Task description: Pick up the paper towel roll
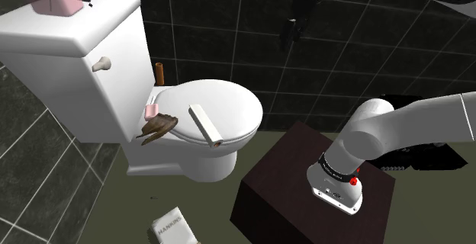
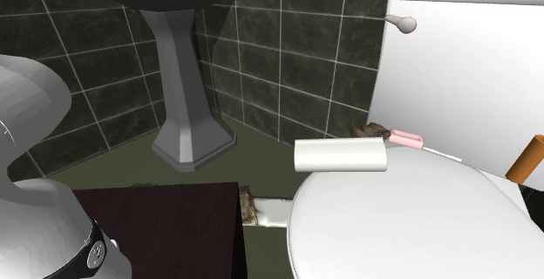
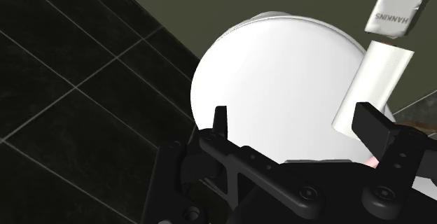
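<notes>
Wrist view: black two-finger gripper (image 3: pixel 294 115) spread, empty; white cylindrical paper towel roll (image 3: pixel 375 82) lies ahead, offset sideways from gap, long axis across closing line.

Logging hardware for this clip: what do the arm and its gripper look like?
The arm is glossy white, built of rounded, tubular links. A black band with small white markings rings its lowest joint, and a red button sits just below that band. The gripper is all black: a blocky, angular body with visible screw heads and two flat-sided fingers.
</notes>
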Tool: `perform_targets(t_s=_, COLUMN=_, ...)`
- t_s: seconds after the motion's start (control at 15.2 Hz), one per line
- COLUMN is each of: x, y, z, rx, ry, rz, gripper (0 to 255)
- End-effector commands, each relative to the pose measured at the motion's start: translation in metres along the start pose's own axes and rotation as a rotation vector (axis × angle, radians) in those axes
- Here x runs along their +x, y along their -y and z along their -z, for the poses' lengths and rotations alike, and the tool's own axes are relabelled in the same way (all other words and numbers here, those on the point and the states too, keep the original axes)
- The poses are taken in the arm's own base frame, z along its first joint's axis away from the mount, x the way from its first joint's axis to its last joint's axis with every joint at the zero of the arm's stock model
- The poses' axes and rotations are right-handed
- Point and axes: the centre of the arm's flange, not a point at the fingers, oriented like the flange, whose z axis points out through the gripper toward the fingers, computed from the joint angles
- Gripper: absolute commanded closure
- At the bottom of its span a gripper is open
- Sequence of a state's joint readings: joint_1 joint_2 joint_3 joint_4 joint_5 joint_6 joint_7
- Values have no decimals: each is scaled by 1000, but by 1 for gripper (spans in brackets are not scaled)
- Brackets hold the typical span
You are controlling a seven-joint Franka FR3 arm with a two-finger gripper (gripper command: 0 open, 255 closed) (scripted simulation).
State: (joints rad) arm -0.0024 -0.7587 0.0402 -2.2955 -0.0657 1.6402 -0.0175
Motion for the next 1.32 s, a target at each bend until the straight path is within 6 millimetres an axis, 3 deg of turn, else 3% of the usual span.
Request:
perform_targets(t_s=0.0, x=0, y=0, z=0, rx=0, ry=0, rz=0, gripper=0)
perform_targets(t_s=1.25, x=62, y=135, z=-193, rx=72, ry=-24, rz=-165, gripper=0)
